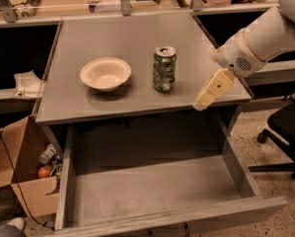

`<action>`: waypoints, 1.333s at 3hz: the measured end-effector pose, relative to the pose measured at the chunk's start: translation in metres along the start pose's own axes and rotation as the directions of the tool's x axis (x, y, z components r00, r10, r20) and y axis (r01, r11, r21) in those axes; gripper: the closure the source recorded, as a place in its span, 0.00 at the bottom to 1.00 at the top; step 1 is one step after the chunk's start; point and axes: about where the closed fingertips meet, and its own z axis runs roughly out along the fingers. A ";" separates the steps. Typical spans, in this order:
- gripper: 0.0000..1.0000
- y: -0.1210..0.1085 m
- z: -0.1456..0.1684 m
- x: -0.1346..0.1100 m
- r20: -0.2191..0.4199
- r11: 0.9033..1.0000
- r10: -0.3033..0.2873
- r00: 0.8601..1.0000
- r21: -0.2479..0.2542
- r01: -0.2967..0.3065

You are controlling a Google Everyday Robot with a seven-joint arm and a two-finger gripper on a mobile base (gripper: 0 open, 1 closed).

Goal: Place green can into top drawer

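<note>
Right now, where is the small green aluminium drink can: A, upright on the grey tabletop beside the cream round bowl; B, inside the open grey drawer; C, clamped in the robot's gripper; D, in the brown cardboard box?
A: the green can stands upright on the tabletop next to the cream bowl, with the gripper off to its side near the table's edge.

The green can (pixel 165 69) is shiny metal; the bowl (pixel 105 73) is matt cream. The table (pixel 112 33) and top drawer (pixel 152 191) look dull grey, slightly scuffed. The gripper (pixel 202 102), smooth cream plastic, hangs over the table's right edge.
</note>
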 end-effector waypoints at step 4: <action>0.00 -0.021 0.086 -0.038 0.135 0.995 0.035 0.990 -0.096 -0.022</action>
